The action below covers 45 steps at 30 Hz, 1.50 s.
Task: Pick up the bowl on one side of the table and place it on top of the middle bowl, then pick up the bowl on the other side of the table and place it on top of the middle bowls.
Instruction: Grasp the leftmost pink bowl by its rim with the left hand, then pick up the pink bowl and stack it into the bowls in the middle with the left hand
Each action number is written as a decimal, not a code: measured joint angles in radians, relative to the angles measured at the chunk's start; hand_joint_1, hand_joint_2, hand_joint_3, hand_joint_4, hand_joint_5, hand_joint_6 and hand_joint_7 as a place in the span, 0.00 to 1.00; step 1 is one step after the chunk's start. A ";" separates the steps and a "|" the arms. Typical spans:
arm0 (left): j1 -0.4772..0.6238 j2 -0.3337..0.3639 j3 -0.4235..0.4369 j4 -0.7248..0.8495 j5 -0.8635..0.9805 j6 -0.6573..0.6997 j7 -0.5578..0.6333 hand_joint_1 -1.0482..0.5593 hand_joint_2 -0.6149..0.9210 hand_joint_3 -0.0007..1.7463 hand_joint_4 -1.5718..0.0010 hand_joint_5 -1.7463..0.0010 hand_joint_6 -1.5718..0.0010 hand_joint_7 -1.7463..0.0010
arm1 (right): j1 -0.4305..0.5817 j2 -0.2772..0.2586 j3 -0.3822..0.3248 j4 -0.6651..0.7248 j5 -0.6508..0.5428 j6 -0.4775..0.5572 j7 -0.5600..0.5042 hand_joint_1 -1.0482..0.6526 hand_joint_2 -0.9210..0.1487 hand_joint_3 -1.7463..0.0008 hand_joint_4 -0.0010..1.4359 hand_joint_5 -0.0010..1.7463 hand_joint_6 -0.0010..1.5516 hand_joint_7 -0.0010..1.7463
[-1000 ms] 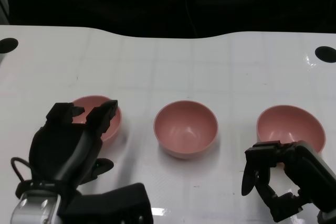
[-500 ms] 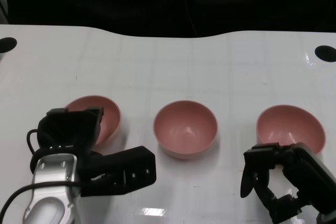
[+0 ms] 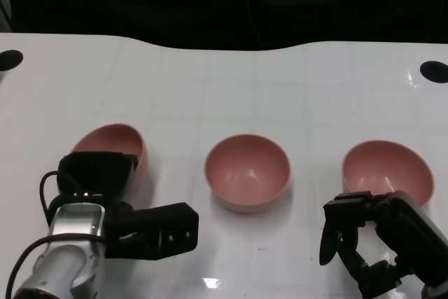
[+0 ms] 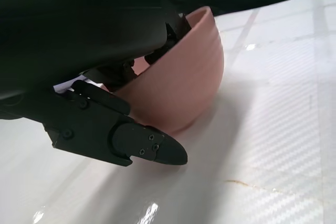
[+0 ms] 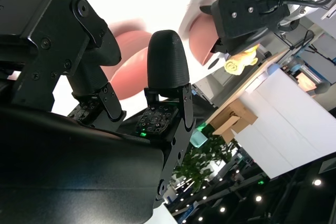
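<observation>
Three pink bowls sit in a row on the white table (image 3: pixel 210 82): the left bowl (image 3: pixel 115 141), the middle bowl (image 3: pixel 247 171) and the right bowl (image 3: pixel 386 169), each well apart from its neighbour. The left hand (image 3: pixel 98 180) is on the left bowl, which sits tipped, its rim raised on the far side and its base apparently resting on the table. In the left wrist view the fingers reach over the rim into the bowl's hollow while a black thumb lies along the outside of the wall low down, so the wall is about to be pinched between them; that grip suits a thin-walled bowl, since it needs only the rim and leaves the underside free to drop into another bowl. The tilt looks like the result of the hand levering the near edge as it closes.

The right hand (image 3: pixel 371 243) hangs just in front of the right bowl, fingers curled but apart, with nothing between them; it seems to be waiting its turn.

By my reading, the first pick is under way and no stacking is done. The next move calls for lifting the left bowl clear, carrying it over the middle bowl and levelling it before release, or it may seat crooked.
</observation>
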 measured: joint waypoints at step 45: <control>-0.032 0.035 -0.056 -0.261 -0.166 -0.511 0.200 0.50 0.75 0.44 0.45 0.00 0.44 0.23 | 0.006 0.000 0.001 -0.008 -0.003 0.003 -0.002 0.73 0.75 0.07 0.65 1.00 0.59 0.75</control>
